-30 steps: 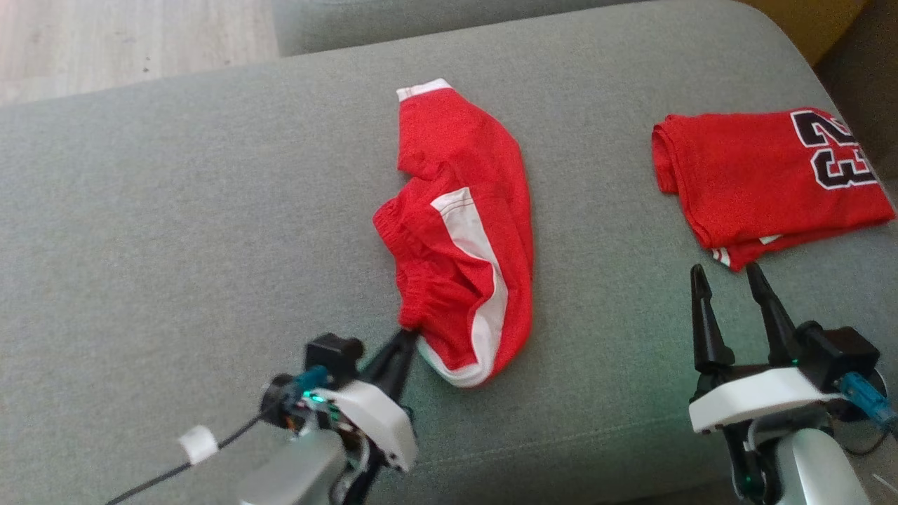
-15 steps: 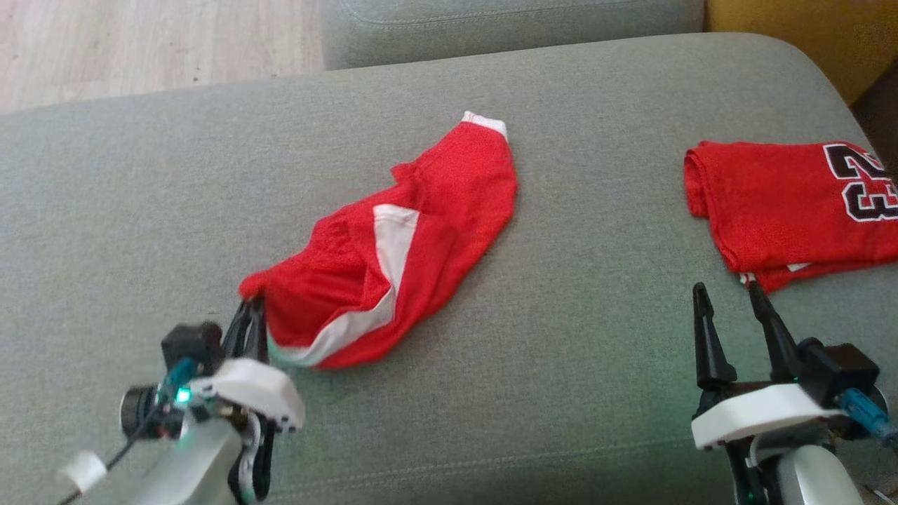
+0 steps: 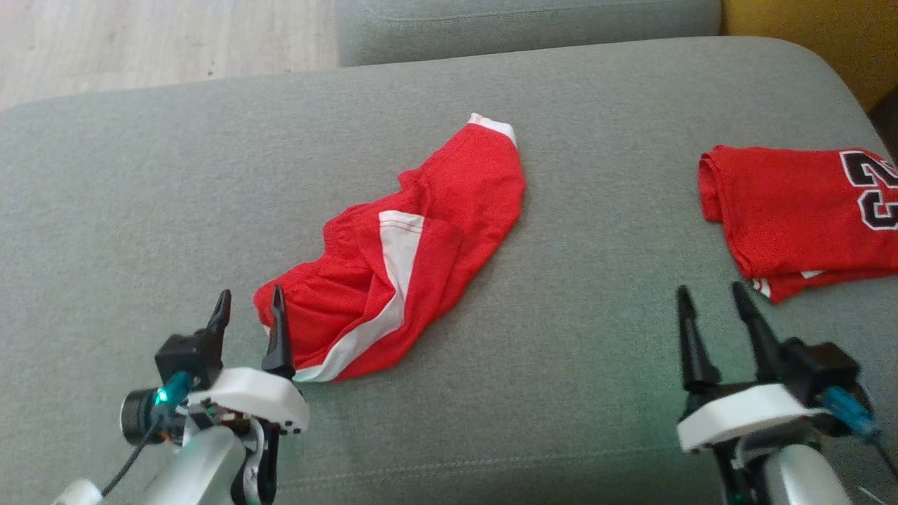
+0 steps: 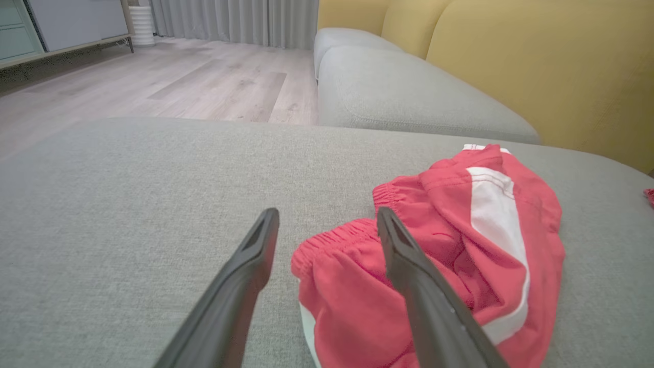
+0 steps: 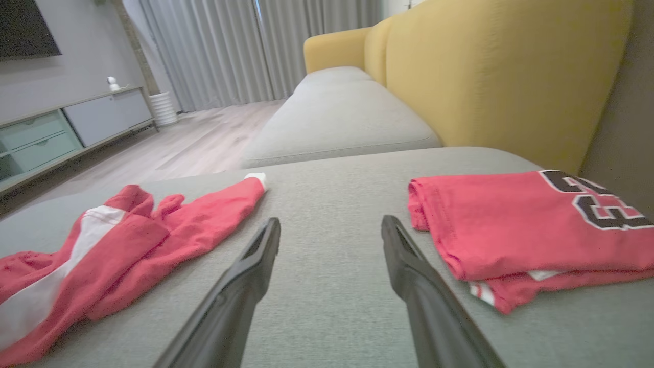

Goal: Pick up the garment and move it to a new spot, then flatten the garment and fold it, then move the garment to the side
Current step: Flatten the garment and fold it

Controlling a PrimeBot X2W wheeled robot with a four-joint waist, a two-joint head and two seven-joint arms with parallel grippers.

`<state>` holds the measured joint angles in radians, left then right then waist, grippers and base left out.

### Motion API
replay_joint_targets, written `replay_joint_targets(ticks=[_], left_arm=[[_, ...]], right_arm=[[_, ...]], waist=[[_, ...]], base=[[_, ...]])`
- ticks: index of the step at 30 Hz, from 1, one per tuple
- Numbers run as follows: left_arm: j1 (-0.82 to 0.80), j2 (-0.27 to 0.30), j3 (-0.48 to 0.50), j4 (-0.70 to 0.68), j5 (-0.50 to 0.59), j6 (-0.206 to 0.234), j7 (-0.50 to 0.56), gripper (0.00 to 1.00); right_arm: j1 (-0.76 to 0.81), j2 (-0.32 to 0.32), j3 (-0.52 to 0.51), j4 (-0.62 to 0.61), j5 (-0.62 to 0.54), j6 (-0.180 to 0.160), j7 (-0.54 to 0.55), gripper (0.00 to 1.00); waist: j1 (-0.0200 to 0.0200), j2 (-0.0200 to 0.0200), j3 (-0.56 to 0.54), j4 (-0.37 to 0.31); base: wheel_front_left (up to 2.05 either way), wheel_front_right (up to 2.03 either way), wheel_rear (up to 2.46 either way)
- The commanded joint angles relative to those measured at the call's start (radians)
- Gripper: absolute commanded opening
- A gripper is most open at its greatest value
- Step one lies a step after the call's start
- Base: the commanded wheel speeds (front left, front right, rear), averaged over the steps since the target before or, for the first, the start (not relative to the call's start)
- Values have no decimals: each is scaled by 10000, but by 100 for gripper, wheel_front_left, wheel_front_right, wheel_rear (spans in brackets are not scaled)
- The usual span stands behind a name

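Left gripper (image 3: 249,312): nearest, at the near left of the sofa cushion (image 3: 140,210). Jaws stand well open and hold nothing. In the left wrist view (image 4: 327,230) the right finger overlaps the gathered waistband; whether it touches the cloth I cannot tell.

Right gripper (image 3: 708,308): near right, jaws also spread wide and empty, over bare cushion just short of the jersey. The right wrist view (image 5: 329,237) shows grey fabric between its fingers.

Shorts (image 3: 414,259): the task's garment, red with a white side stripe, lying crumpled mid-cushion. They run on a slant from the waistband at near left, just beside the left gripper, to a white-trimmed leg hem at far right. One leg looks folded over the other and the waist is bunched.

Jersey (image 3: 793,210): red with a black number, folded and lying at the far right of the cushion, well apart from the shorts.

Step in hand: by the lie of things, the shorts sit released at their spot and flattening has not begun; nothing is folded yet.

Next move calls for: both grippers on the shorts, probably one at the waistband and one at the far hem or the other waist corner, pulling apart to draw out the bunching. The right gripper has to cross left to reach.

Beyond: a second grey cushion (image 3: 526,24), wood floor (image 3: 140,35) at far left.
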<state>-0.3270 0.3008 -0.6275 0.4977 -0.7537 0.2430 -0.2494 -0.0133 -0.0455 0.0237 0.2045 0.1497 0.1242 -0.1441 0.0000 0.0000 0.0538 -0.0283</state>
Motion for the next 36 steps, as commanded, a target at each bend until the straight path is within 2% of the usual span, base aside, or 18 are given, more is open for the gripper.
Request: replay_joint_targets(ticks=[1,9,14,21,29,36], left_arm=[[-51,248,486,-393,175,17,-123,100],[696,-215,864,-1970,1020,-72,-123,100],[969,-634,817,-2596,1351,-159,-123,100],[1090,-1059,893,-2913,1622,-293,-124,100],[1245,-1272,1128,-2890,1815,-452,-124,100],[1335,-1445,1400,-2831,2005,-556,-124,100]], right_arm=[[-494,-47,416,-305,-4,65,30,100],[-2277,-47,2469,336,-23,65,486,100],[-3715,-47,3078,1966,-86,65,706,100],[-5351,-47,3049,4692,-633,65,742,100],[-6253,-47,2988,6409,-657,65,629,100],[-6503,-47,3763,7142,-161,65,782,100]], waist=[[0,0,5,154],[0,0,328,1401],[0,0,674,2387],[0,0,1068,3394],[0,0,1188,3670],[0,0,1200,3450]], base=[[0,0,0],[0,0,0],[0,0,0],[0,0,0],[0,0,0],[0,0,0]])
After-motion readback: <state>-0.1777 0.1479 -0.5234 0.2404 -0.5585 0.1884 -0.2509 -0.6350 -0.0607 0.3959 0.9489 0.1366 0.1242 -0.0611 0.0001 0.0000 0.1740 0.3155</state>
